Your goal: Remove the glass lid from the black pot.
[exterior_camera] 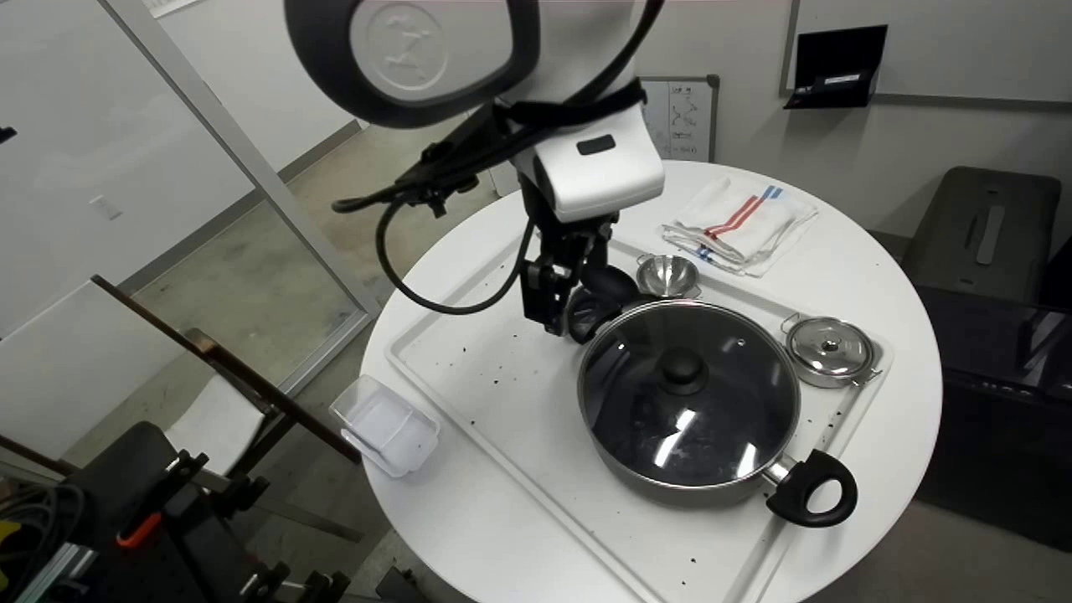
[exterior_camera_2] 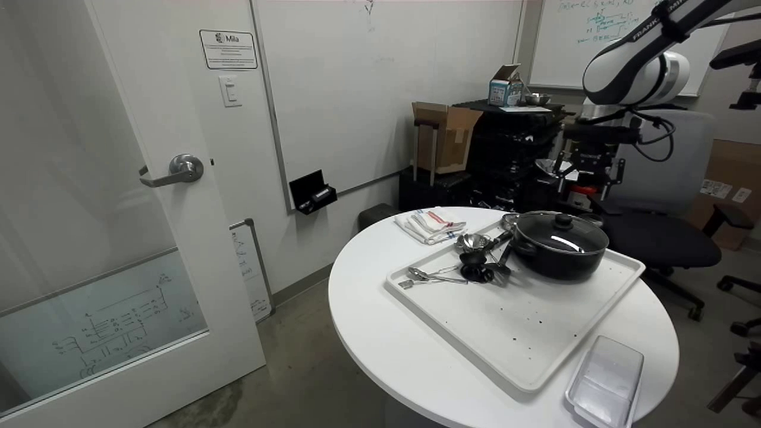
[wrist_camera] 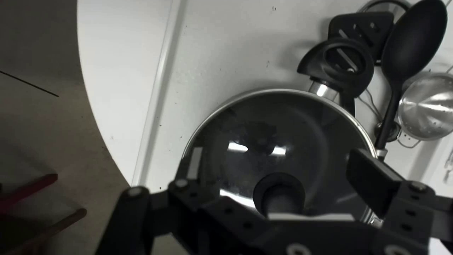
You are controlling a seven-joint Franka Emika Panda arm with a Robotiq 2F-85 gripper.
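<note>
The black pot (exterior_camera: 699, 496) stands on a white tray (exterior_camera_2: 464, 336) and also shows in another exterior view (exterior_camera_2: 556, 261). The glass lid (exterior_camera: 628, 394) sits on the pot, with its dark central knob (exterior_camera: 682, 367) upright; the lid shows in both exterior views (exterior_camera_2: 547, 233). In the wrist view the lid (wrist_camera: 300, 124) fills the middle, and its knob (wrist_camera: 281, 198) lies between the fingers, partly hidden by the gripper body. My gripper (wrist_camera: 279, 171) is open with nothing between its fingertips. In an exterior view the gripper (exterior_camera_2: 584, 187) hangs above the pot, apart from the lid.
Black utensils, including a spoon (wrist_camera: 414, 39), lie beside the pot's handle (wrist_camera: 345, 69). A small metal strainer (exterior_camera: 667, 275) and a small lidded metal pot (exterior_camera: 829, 347) stand close by. A folded towel (exterior_camera: 741, 226) and a clear plastic container (exterior_camera: 389, 427) lie on the round table (exterior_camera_2: 362, 297).
</note>
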